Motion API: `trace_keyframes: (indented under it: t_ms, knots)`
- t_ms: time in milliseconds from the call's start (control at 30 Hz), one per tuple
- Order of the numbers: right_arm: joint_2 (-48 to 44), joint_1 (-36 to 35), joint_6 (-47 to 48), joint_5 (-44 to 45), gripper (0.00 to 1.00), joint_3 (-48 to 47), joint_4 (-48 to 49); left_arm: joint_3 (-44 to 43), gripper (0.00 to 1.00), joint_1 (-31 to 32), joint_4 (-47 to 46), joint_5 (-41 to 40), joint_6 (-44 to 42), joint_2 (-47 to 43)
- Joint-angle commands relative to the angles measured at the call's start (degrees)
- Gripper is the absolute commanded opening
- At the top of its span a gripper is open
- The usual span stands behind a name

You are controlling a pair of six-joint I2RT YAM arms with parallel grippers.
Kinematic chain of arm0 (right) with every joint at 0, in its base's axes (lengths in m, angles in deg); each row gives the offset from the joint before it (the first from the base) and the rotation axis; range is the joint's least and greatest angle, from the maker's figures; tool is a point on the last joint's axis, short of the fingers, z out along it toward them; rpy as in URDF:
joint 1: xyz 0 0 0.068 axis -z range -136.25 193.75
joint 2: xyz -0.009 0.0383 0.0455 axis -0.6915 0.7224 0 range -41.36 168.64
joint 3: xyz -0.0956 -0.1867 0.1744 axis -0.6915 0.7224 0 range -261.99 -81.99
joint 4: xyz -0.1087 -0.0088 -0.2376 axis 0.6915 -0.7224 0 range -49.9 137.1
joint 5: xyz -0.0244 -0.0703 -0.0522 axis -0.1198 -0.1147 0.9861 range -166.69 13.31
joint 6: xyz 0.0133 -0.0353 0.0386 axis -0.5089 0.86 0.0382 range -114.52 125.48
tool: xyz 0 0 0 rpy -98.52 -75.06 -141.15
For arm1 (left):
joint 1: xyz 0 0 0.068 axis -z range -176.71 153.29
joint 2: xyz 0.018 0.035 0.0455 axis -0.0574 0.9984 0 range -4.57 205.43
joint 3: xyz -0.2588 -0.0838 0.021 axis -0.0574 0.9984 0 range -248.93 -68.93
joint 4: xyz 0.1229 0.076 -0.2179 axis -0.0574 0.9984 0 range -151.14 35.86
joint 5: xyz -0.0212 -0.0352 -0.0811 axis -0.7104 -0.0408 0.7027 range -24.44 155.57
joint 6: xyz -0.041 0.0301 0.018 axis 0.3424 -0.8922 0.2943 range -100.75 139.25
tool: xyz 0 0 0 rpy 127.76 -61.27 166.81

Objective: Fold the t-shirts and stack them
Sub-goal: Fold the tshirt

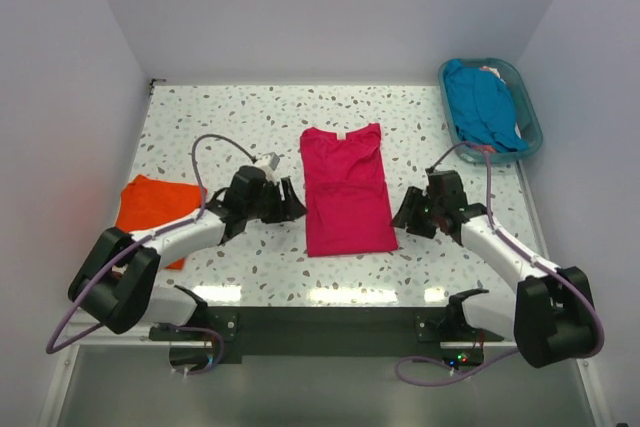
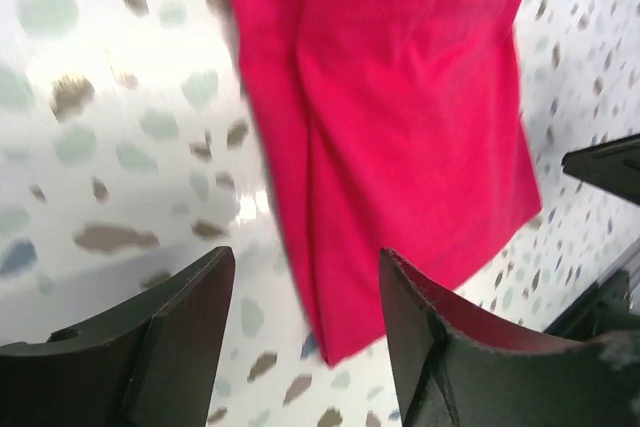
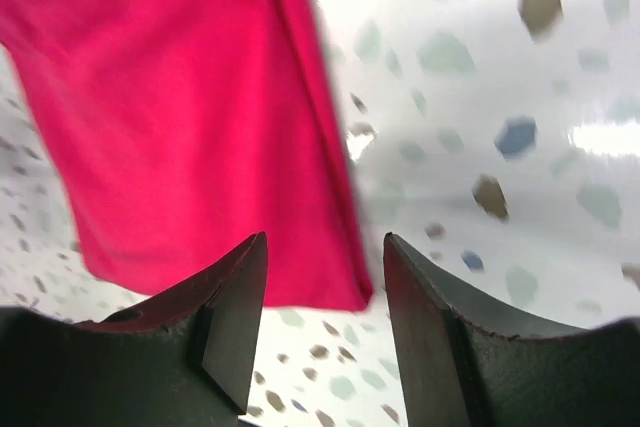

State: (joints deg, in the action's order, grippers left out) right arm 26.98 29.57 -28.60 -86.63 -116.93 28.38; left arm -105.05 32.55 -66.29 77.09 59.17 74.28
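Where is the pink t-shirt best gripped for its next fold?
The pink t-shirt lies flat, a long narrow strip, hem folded up to the middle, a folded edge nearest the arms: likely best take the two corners of that edge, left gripper from its left, right gripper from its right.

- The white surface (image 1: 250, 127) in front of me is speckled with grey and brown flecks, with lamp glare along its near edge.
- A hot pink t-shirt (image 1: 345, 192) lies flat at the middle, folded into a long strip, collar at the far end.
- An orange t-shirt (image 1: 150, 202) lies at my left edge.
- A teal plastic basket (image 1: 531, 119) sits in the far right corner.
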Motion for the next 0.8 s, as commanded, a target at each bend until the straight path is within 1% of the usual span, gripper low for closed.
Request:
trace_keyframes:
  t_ms: [0, 67, 167, 333, 533, 567, 633, 667, 733, 767]
  knots:
    - [-3.81, 0.02, 0.95, 0.97, 0.55, 4.87, -5.53, 5.52, 0.65, 4.47, 1.63, 1.92, 1.30, -2.73]
    - [-5.05, 0.02, 0.78, 0.45, 0.57, 5.93, -5.89, 6.58, 0.68, 7.90, 1.54, 1.48, 2.70, -3.96]
    - [-6.55, -0.33, -0.10, -0.35, 0.58, 7.34, -5.36, 8.51, 0.70, 10.72, 0.84, 1.22, 4.81, -4.67]
    - [-5.59, -1.38, -1.85, -1.14, 0.57, 9.01, -3.17, 10.72, 0.70, 12.23, -0.48, -0.19, 7.10, -4.76]
    - [-2.60, -5.25, -4.32, 0.44, 0.52, 9.71, 0.26, 11.16, 0.63, 13.81, -2.14, -3.00, 9.03, -2.83]
    - [-2.33, -5.51, -4.58, 0.62, 0.51, 9.89, 0.87, 11.16, 0.61, 14.16, -2.50, -2.83, 9.12, -2.21]
    - [-1.98, -5.95, -5.11, 0.97, 0.47, 10.33, 1.49, 10.98, 0.59, 14.51, -3.72, -2.83, 9.47, -0.20]
    - [-1.98, -6.04, -5.20, 1.23, 0.46, 10.42, 1.58, 10.89, 0.56, 14.95, -3.99, -3.00, 9.82, 0.34]
    - [-2.07, -6.04, -5.64, 1.32, 0.43, 10.77, 2.11, 10.81, 0.54, 15.39, -4.78, -3.44, 10.26, 2.01]
    - [-2.15, -6.13, -5.64, 1.32, 0.41, 10.86, 2.20, 10.89, 0.50, 15.83, -5.05, -4.05, 10.35, 2.53]
